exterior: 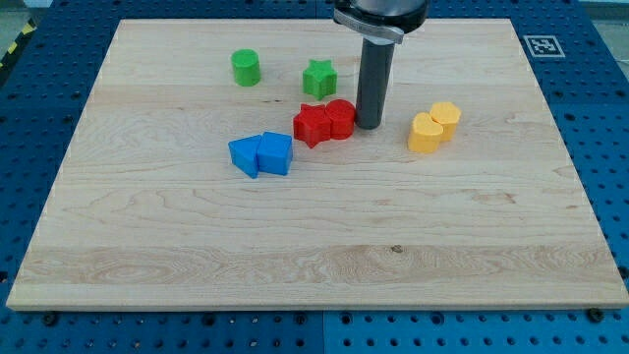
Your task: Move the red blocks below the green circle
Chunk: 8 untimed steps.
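Two red blocks lie touching near the board's middle top: a red star-like block (313, 125) on the left and a red round block (340, 118) on the right. The green circle (246, 68) stands up and to their left. My tip (369, 124) is right next to the round red block's right side, touching or almost touching it. The rod rises straight up out of the view's top.
A green star (319, 78) sits just above the red blocks. Two blue blocks (261, 154) lie touching below and left of the red ones. Two yellow blocks (433, 127) lie touching to the right of my tip. The wooden board (314, 256) sits on a blue pegboard.
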### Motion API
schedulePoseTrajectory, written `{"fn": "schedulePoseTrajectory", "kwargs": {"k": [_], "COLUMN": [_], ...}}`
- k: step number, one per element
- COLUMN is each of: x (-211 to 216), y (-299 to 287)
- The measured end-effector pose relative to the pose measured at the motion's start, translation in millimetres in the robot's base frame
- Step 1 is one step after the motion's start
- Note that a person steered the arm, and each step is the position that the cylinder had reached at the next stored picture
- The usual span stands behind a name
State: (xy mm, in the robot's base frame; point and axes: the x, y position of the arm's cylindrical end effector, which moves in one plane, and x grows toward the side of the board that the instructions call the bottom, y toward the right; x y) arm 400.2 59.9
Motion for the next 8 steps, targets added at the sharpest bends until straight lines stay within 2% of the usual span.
{"fn": "schedulePoseTrajectory", "kwargs": {"k": [2,4,6,8], "x": [0,40,39,22], "y": [12,6,-64,-81]}}
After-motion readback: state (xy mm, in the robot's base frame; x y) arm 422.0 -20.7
